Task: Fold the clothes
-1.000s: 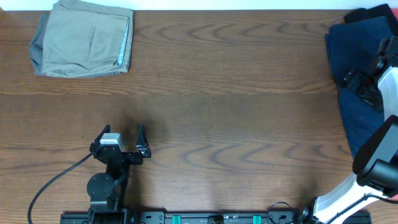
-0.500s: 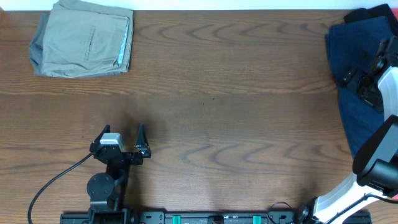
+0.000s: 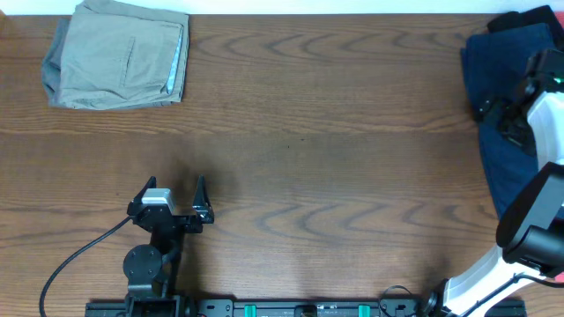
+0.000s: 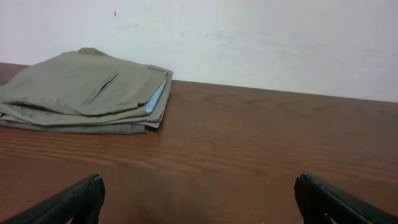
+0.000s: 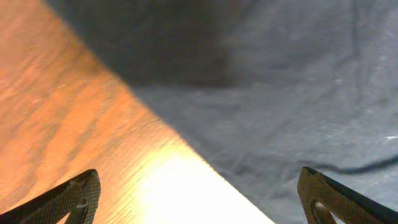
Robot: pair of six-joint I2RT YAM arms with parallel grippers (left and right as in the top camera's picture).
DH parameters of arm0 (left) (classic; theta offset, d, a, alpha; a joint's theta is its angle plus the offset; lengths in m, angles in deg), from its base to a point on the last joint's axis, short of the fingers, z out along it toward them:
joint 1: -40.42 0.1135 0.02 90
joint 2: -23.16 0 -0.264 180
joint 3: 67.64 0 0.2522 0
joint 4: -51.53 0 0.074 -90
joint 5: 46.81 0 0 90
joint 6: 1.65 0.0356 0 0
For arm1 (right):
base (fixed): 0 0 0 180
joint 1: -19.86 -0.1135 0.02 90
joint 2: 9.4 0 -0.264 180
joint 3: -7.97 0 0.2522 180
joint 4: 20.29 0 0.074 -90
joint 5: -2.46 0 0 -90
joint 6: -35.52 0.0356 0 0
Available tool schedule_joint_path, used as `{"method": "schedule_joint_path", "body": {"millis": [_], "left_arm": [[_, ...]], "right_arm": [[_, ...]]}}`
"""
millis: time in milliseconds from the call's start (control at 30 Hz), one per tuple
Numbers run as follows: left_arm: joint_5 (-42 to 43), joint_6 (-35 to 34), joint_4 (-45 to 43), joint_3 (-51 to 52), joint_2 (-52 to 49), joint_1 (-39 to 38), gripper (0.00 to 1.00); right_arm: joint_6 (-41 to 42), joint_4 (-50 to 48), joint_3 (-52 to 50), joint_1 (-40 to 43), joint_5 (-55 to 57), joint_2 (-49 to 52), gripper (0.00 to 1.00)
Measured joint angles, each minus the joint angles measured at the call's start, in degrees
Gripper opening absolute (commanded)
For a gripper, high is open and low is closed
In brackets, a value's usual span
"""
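A dark blue garment [image 3: 498, 141] lies unfolded at the table's right edge; the right wrist view shows its wrinkled cloth [image 5: 298, 93] close up. My right gripper [image 3: 492, 109] hovers over its left edge, open and empty, fingertips [image 5: 199, 199] spread over the cloth's border and the wood. A folded khaki garment [image 3: 119, 63] with a light blue item inside sits at the far left corner; it also shows in the left wrist view [image 4: 87, 92]. My left gripper [image 3: 173, 201] rests near the front, open and empty [image 4: 199, 199].
Something red [image 3: 542, 16] peeks from behind the blue garment at the far right corner. A black cable [image 3: 75, 260] runs from the left gripper. A pale wall [image 4: 249, 37] backs the table's far edge.
My right gripper has moved a little to the left over the blue garment. The left arm and the clothes have not moved.
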Motion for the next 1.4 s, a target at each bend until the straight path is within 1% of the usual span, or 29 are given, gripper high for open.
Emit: {"method": "schedule_joint_path", "body": {"millis": [100, 200, 300, 400, 567, 633, 800, 967, 1067, 1133, 1400], "left_arm": [[0.0, 0.0, 0.0, 0.0, 0.0, 0.0, 0.98], [0.0, 0.0, 0.0, 0.0, 0.0, 0.0, 0.98], [0.0, 0.0, 0.0, 0.0, 0.0, 0.0, 0.98], [0.0, 0.0, 0.1, -0.1, 0.0, 0.0, 0.98], [0.0, 0.0, 0.1, -0.1, 0.0, 0.0, 0.98], [0.0, 0.0, 0.1, -0.1, 0.0, 0.0, 0.98], [0.0, 0.0, 0.2, -0.1, 0.0, 0.0, 0.98], [0.0, 0.0, 0.2, -0.1, 0.0, 0.0, 0.98], [0.0, 0.0, 0.2, -0.2, 0.0, 0.0, 0.98], [0.0, 0.0, 0.2, -0.2, 0.0, 0.0, 0.98], [0.2, 0.2, 0.3, -0.2, 0.0, 0.0, 0.98]], "right_arm": [[0.0, 0.0, -0.1, -2.2, -0.1, -1.9, 0.99], [0.0, 0.0, -0.2, -4.8, 0.0, -7.0, 0.99], [0.0, -0.1, -0.2, -8.7, 0.0, -15.6, 0.99], [0.0, -0.3, -0.2, -14.4, 0.1, -24.5, 0.99], [0.0, -0.2, -0.2, -24.5, -0.3, -37.3, 0.99], [0.0, -0.2, -0.2, -27.1, -0.3, -41.1, 0.99], [0.0, 0.7, -0.2, -28.4, -0.3, -50.8, 0.99], [0.0, 4.4, -1.3, -25.6, -0.5, -59.6, 0.99], [0.1, 2.7, -6.5, -24.0, -1.0, -65.3, 0.99], [0.2, 0.3, -11.7, -23.5, -1.4, -69.2, 0.99], [0.2, -17.6, -39.0, -23.5, -6.6, -88.4, 0.99]]}}
